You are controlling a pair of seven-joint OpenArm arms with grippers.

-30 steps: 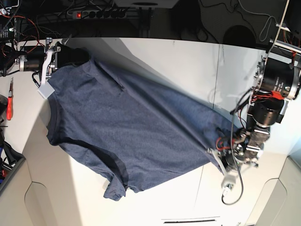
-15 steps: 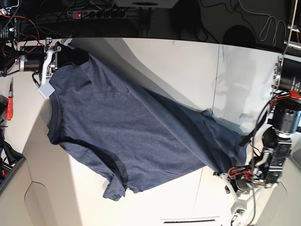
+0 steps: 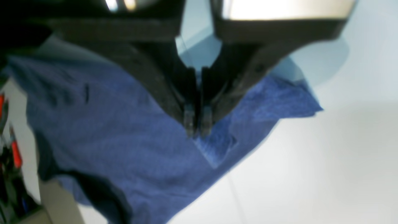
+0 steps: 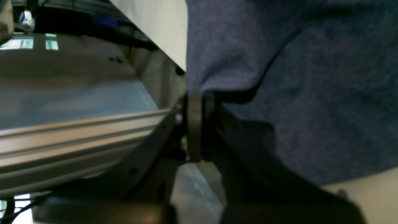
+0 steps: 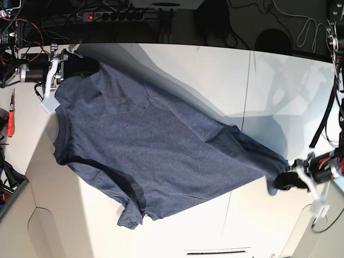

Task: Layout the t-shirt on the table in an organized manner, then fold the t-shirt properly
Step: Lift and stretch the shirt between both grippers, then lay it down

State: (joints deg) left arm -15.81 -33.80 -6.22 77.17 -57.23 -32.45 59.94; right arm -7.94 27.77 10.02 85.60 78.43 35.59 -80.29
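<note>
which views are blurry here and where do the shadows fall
Left wrist view: soft throughout, the left gripper and t-shirt both smeared, glare along the top edge. Right wrist view: right gripper out of focus, fabric weave faintly visible. Base view: sharpest; the lifted shirt casts a grey shadow on the table behind it.

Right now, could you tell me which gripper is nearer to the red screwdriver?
Right. The right gripper grips the shirt just above the screwdriver; the left gripper holds the opposite end.
</note>
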